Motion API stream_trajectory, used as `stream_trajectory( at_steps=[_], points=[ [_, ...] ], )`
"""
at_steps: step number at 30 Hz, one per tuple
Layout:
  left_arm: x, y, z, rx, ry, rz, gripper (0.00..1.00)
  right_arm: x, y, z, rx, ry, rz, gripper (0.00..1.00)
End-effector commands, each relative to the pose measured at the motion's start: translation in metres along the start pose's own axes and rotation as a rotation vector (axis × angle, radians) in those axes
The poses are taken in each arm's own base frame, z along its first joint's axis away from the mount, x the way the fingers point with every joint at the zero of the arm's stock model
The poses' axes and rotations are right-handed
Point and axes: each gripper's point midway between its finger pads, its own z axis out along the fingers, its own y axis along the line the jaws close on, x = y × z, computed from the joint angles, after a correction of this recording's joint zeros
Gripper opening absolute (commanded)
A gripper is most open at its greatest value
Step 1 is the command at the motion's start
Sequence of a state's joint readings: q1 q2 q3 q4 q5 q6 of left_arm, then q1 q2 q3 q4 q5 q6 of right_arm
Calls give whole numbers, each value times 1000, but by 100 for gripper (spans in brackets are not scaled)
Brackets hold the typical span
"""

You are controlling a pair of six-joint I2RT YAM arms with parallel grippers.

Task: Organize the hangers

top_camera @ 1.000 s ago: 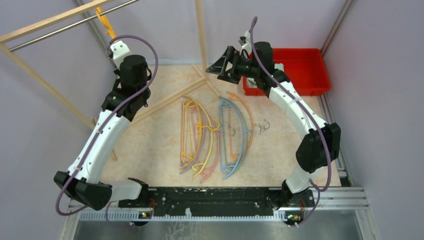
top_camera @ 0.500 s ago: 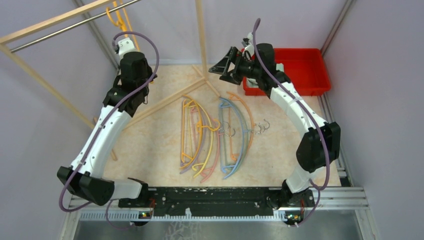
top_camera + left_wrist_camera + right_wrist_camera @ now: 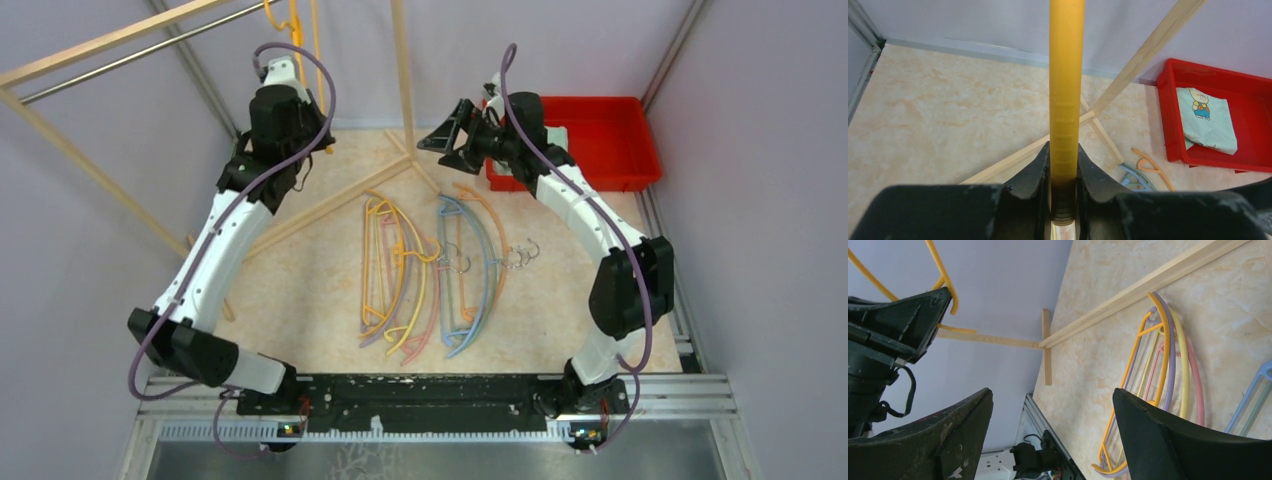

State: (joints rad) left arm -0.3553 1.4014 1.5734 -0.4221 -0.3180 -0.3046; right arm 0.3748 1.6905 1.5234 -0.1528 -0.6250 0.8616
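Up and across to the right went the left arm since the earlier frame, and it took the yellow hanger (image 3: 293,20) along. The right arm hardly moved.

Close to the arm bases, the other hangers (image 3: 430,270) lie in a loose pile on the table (image 3: 300,260), between the two arms. They are yellow, orange, pink, purple and blue, and their long curves run from near to far.

Farther back, the left gripper (image 3: 1064,200) is pinched tight on a yellow bar of the hanger. That bar sticks straight out from the jaws. The hook end goes off the top of the overhead picture, so I cannot see all of it.

The right gripper (image 3: 1053,410) is wide open and holds nothing. It points toward the left gripper and the hanger.

Farthest back is the wooden rack (image 3: 402,70) with its metal rail (image 3: 130,55). The held hanger is up by the right end of the rail. The left arm is much nearer the rail, and it is sliding the hanger along it to the right. The hook is already over the rail.
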Motion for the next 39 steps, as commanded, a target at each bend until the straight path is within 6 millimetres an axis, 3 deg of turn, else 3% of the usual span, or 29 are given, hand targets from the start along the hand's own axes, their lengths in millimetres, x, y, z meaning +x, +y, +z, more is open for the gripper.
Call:
stream_trajectory(
  at_steps=[1, 6, 11, 16, 23, 28, 33, 37, 39],
  points=[
    [10, -10, 16, 11, 76, 31, 0, -15, 18, -5, -59, -42, -43, 89],
    [22, -19, 34, -5, 143, 57, 0, -21, 14, -10, -53, -58, -40, 89],
    [30, -51, 42, 67, 167, 80, 0, -26, 11, -14, -51, -75, -34, 89],
    [26, -83, 40, 149, 151, 106, 0, -29, 8, -16, -45, -82, -27, 89],
    [36, -97, 52, 159, 191, 114, 1, -32, 6, -17, -52, -81, -14, 89],
    [41, -97, 60, 139, 198, 118, 24, -33, 7, -19, -60, -76, -12, 90],
    [25, -93, 57, 133, 130, 120, 54, -32, 9, -23, -60, -74, -28, 93],
    [6, -95, 48, 161, 49, 105, 66, -31, 5, -23, -48, -67, -34, 95],
    [-2, -96, 43, 175, 22, 98, 73, -33, 19, -33, -64, -86, -62, 96]
  ],
)
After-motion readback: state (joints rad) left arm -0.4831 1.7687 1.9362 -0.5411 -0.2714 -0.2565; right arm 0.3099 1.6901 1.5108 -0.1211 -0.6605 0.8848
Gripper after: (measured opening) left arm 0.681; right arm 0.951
